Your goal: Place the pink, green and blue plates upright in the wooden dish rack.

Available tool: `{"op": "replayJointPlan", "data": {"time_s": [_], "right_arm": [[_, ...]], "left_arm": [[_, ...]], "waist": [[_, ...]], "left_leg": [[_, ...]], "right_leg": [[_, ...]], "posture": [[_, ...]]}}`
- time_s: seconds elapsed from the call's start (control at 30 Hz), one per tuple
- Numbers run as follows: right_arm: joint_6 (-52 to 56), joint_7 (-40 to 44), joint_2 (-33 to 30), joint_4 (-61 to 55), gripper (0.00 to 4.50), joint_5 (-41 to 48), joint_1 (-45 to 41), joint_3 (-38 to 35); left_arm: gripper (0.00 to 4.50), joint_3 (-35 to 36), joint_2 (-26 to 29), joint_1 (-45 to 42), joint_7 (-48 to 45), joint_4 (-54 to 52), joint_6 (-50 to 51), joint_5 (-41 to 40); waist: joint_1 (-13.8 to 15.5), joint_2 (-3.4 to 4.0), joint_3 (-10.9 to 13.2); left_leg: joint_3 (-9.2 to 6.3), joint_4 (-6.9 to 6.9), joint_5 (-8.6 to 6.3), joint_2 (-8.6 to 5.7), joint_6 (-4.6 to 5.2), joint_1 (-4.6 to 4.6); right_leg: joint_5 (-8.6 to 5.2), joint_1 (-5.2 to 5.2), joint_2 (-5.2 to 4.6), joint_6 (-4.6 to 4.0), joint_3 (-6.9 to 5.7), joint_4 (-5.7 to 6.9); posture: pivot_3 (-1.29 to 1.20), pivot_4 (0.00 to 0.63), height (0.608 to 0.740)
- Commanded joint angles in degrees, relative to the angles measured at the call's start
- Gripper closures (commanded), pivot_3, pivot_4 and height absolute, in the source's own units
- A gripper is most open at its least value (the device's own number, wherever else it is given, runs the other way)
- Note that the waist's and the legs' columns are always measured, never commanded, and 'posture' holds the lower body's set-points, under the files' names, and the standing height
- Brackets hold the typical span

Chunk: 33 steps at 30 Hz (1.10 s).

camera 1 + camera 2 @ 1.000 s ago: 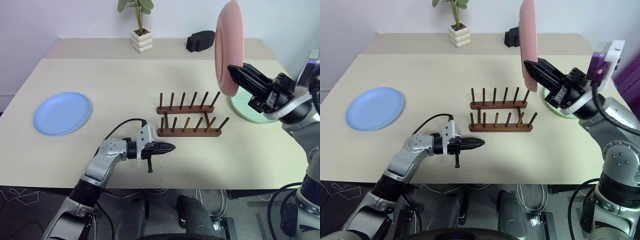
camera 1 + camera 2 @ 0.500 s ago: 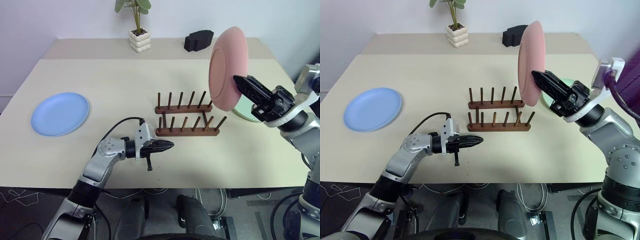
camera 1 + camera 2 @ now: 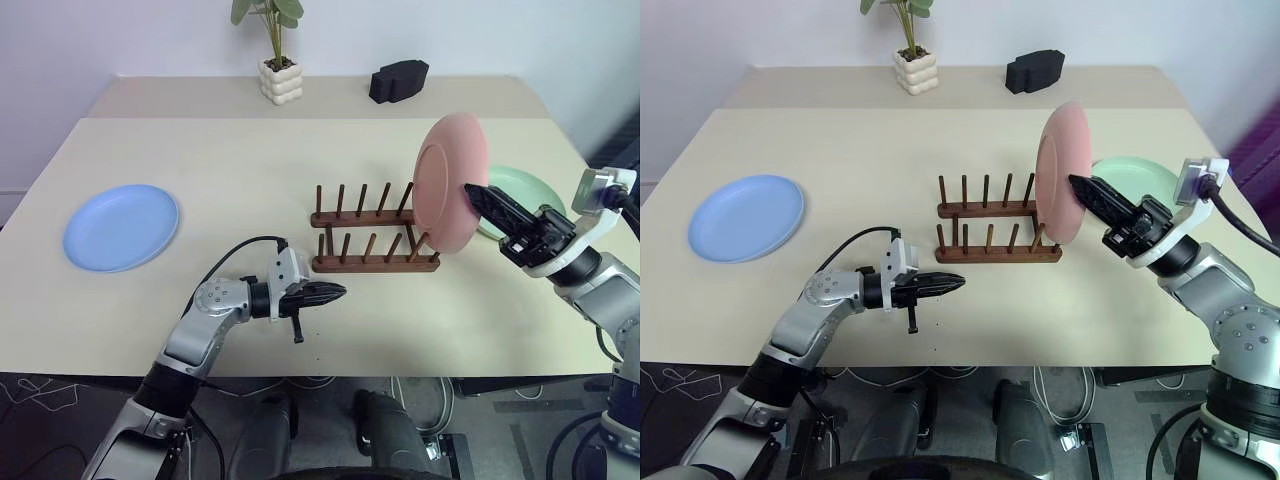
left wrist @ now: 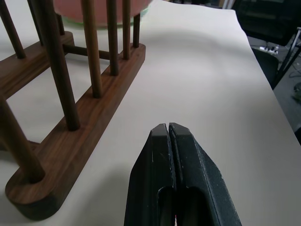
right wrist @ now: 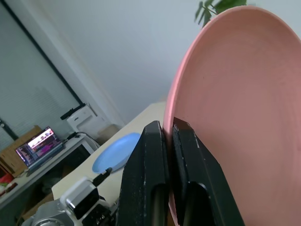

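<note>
Working across the bench [image 3: 200,150] | wooden dish rack [image 3: 375,243] mid-bench, rails running left-right | pink plate [image 3: 449,197] on edge over rack's right end, pinched at its rim by my right gripper [image 3: 1087,193] | left gripper [image 3: 337,292] closed empty, near rack's front.

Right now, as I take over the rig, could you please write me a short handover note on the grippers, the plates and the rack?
Right gripper: shut on the rim of the pink plate, held upright at the right end of the wooden dish rack; I cannot tell whether it is seated between the pegs.
Left gripper: shut, empty, just above the table in front of the rack.
Blue plate: flat on the table, far left.
Green plate: flat on the table, behind the pink plate.
Done: no plate confirmed in the rack.
Left: seat and release pink, then rack green and blue.
</note>
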Motion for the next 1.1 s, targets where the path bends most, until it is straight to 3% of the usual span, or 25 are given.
{"op": "replayJointPlan", "data": {"time_s": [0.03,0.23,0.47,0.7,0.8,0.83,1.03,1.1], "right_arm": [[-1.3,0.7,0.4,0.1,3.17,-0.4,-0.4,-0.7],[-5.6,-0.9,1.4,0.6,0.18,-5.9,-1.6,-0.8],[-15.5,-8.4,2.4,1.9,0.18,-12.7,-7.6,-6.0],[-16.3,-6.9,-3.2,-4.5,0.18,-16.2,-9.5,-4.4],[-13.1,-0.2,-11.2,-13.1,0.11,-21.1,-10.8,5.9],[-12.7,1.0,-12.5,-14.1,0.11,-23.0,-11.4,9.2],[-15.9,2.1,-8.4,-10.5,0.11,-36.1,-17.3,25.0],[-17.0,3.5,-6.3,-9.3,0.11,-38.5,-18.5,27.8]], "left_arm": [[4.5,0.7,0.1,0.4,0.3,-2.5,-0.1,-0.9],[4.5,0.8,0.2,0.7,0.5,-2.8,-0.1,-0.8],[4.5,1.2,0.4,0.9,0.8,-2.9,-0.7,-0.6],[4.5,4.9,1.2,0.9,2.8,-5.1,1.4,-3.1],[3.65,17.1,2.5,-0.2,9.7,-7.2,6.3,-9.6],[3.13,20.3,3.2,-0.6,11.8,-7.2,7.4,-10.9],[0.05,30.0,6.6,-0.3,17.6,-7.7,9.5,-13.3],[0.05,31.0,7.4,1.0,19.2,-9.4,10.3,-13.0]], "waist": [[0.0,0.0,0.0],[-0.1,0.0,0.0],[0.0,0.04,0.0],[-0.2,0.1,0.0],[-0.6,0.18,0.0],[-1.0,0.11,0.0],[-1.4,-0.04,0.0],[-1.2,-0.08,0.0]], "left_leg": [[0.0,0.0,0.0,0.0,0.0,0.0],[0.01,0.0,0.0,-0.01,0.0,0.0],[0.03,0.0,0.0,-0.01,0.0,0.01],[0.04,0.0,0.0,0.0,0.0,-0.01],[0.06,0.0,0.0,0.01,0.0,0.01],[0.07,0.0,0.0,0.04,0.0,0.01],[0.05,0.01,0.01,0.04,0.0,0.21],[0.05,0.02,0.02,0.01,-0.02,0.17]], "right_leg": [[0.0,0.0,0.0,0.0,0.0,0.0],[0.0,0.0,0.01,0.0,0.0,0.0],[0.02,-0.02,0.01,0.03,0.02,0.03],[0.04,-0.1,0.02,0.08,0.04,0.1],[0.03,-0.11,0.02,0.04,0.06,0.14],[0.02,-0.21,0.02,0.03,0.09,0.23],[-0.05,-0.19,0.07,0.07,0.07,0.6],[-0.07,-0.2,0.02,0.1,0.08,0.6]], "posture": [[0.0,0.15,0.739],[0.0,0.15,0.739],[0.0,0.15,0.739],[0.0,0.15,0.739],[0.0,0.15,0.739],[0.0,0.15,0.739],[0.0,0.15,0.739],[0.0,0.15,0.739]]}}
